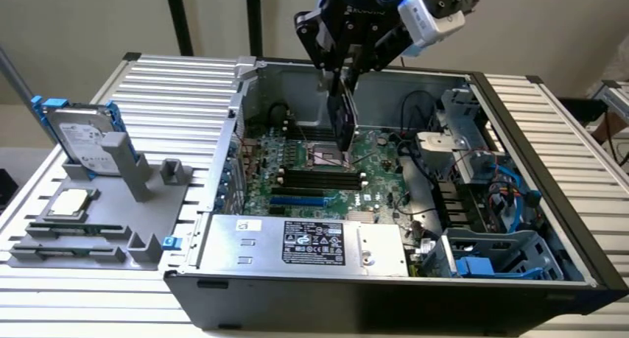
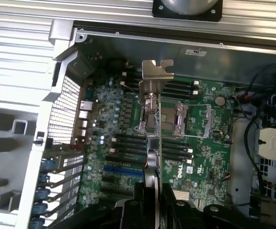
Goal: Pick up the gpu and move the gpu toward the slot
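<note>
My gripper [image 1: 339,76] hangs over the open computer case [image 1: 393,297], shut on the top edge of the gpu [image 1: 342,124]. The card hangs on edge, above the motherboard [image 1: 378,183] near the CPU socket. The blue slot [image 1: 297,202] lies on the board nearer the case front, below the card and toward the exterior view's left. In the wrist view the gpu [image 2: 153,143] shows edge-on between my gripper [image 2: 154,193] fingers, its silver bracket [image 2: 156,71] at the far end. The slot [image 2: 123,168] lies beside it, apart from the card.
Black memory slots [image 1: 320,177] sit between the card and the slot. A silver power supply [image 1: 305,242] fills the case front. Cables and a blue drive cage [image 1: 496,257] crowd the right side. On a grey fixture outside stand a hard drive [image 1: 84,135] and a CPU chip [image 1: 69,203].
</note>
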Available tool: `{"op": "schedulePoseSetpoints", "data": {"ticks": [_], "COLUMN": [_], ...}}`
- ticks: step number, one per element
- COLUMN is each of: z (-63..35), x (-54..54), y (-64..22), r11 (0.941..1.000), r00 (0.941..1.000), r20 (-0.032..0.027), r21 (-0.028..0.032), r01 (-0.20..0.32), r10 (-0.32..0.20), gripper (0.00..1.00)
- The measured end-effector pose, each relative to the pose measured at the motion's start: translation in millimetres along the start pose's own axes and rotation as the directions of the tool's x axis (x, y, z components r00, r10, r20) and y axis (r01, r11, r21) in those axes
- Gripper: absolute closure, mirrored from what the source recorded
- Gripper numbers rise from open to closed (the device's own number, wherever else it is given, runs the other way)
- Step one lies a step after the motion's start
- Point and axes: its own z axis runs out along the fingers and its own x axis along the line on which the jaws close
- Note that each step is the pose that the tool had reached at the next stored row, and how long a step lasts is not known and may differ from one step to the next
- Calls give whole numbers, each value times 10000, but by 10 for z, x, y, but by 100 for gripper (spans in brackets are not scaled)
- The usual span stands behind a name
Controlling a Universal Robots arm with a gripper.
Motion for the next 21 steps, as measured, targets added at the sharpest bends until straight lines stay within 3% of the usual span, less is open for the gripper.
{"op": "schedulePoseSetpoints", "data": {"ticks": [6, 11, 16, 21], "z": [24, 44, 62, 79], "x": [-1, -2, -3, -4], "y": [-3, -6, -8, -10], "r11": [9942, 9803, 9584, 9286], "r00": [9942, 9802, 9583, 9283], "r20": [-99, -178, -256, -321], "r21": [50, 84, 114, 125], "r01": [1073, 1975, 2851, 3709], "r10": [-1072, -1973, -2848, -3704], "gripper": [74, 74, 74, 74]}}
